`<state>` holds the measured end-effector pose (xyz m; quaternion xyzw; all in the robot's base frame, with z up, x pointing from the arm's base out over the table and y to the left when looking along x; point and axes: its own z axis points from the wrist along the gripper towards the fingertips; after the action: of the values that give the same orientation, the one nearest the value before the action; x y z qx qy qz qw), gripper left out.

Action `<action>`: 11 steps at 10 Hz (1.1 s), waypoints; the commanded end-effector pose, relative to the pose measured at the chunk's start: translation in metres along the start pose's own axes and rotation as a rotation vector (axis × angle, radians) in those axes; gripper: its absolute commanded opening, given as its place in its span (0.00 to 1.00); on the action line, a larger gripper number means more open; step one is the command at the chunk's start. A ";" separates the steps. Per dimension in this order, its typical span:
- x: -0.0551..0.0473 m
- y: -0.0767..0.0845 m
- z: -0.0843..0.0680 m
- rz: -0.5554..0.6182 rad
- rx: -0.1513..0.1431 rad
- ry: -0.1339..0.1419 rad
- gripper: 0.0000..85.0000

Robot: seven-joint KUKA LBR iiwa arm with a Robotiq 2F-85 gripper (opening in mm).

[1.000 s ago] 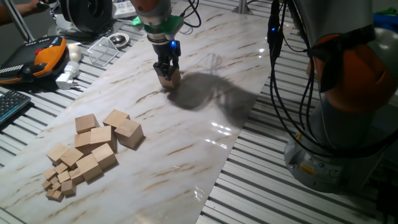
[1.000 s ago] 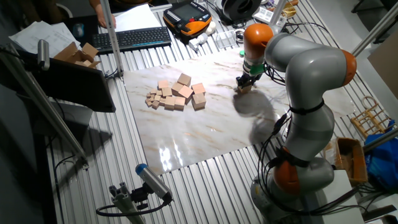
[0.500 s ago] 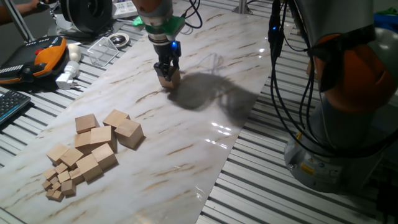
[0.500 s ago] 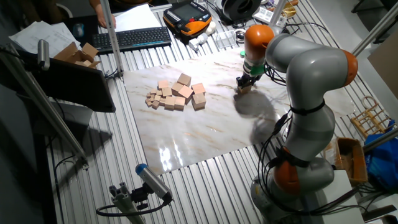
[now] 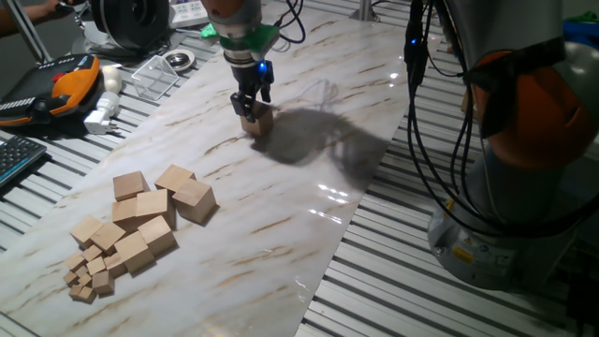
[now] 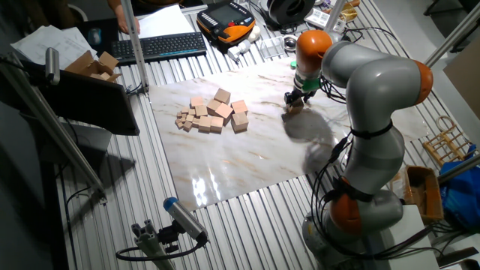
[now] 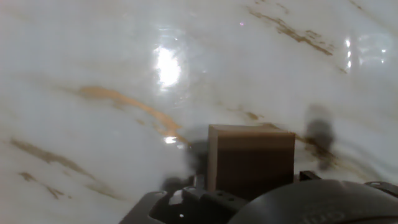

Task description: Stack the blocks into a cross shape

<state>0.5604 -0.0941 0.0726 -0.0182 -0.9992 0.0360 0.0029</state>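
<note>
One robot arm [image 6: 375, 82], one marbled bench [image 5: 309, 197], eight large tan wooden blocks [image 5: 150, 206], seven of them heaped and one lone block [image 5: 257, 120] apart, roughly ten smaller wooden cubes [image 5: 86, 279], too clustered for a sure count, one keyboard [image 6: 161, 46], one orange pendant [image 6: 225, 16].

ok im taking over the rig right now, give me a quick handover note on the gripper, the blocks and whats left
Gripper: low over the marble table, its fingers on either side of one block. It is opening to let go of the block.
That block sits on the table, apart from the others; the hand view shows it on bare marble with nothing under or beside it.
Pile of blocks: loose heap near the other end of the table, with tiny cubes at its edge.
Done: at most the first block placed.
Left: every other block of the cross.
</note>
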 end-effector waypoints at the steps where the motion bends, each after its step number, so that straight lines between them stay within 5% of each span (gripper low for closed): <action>1: -0.002 0.001 -0.004 0.000 -0.027 0.010 0.80; 2: -0.008 0.005 -0.015 0.001 -0.029 0.040 1.00; 3: -0.014 0.011 -0.029 0.001 -0.041 0.072 0.80; 5: -0.026 0.036 -0.053 0.003 -0.034 0.072 0.80; 7: -0.030 0.081 -0.067 0.001 -0.053 0.051 0.80; 9: -0.024 0.131 -0.069 0.023 -0.092 0.020 0.80; 10: -0.016 0.163 -0.073 0.046 -0.099 0.019 1.00; 11: -0.011 0.191 -0.082 0.058 -0.099 0.059 1.00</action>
<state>0.5774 0.0025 0.1413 -0.0503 -0.9983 -0.0101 0.0262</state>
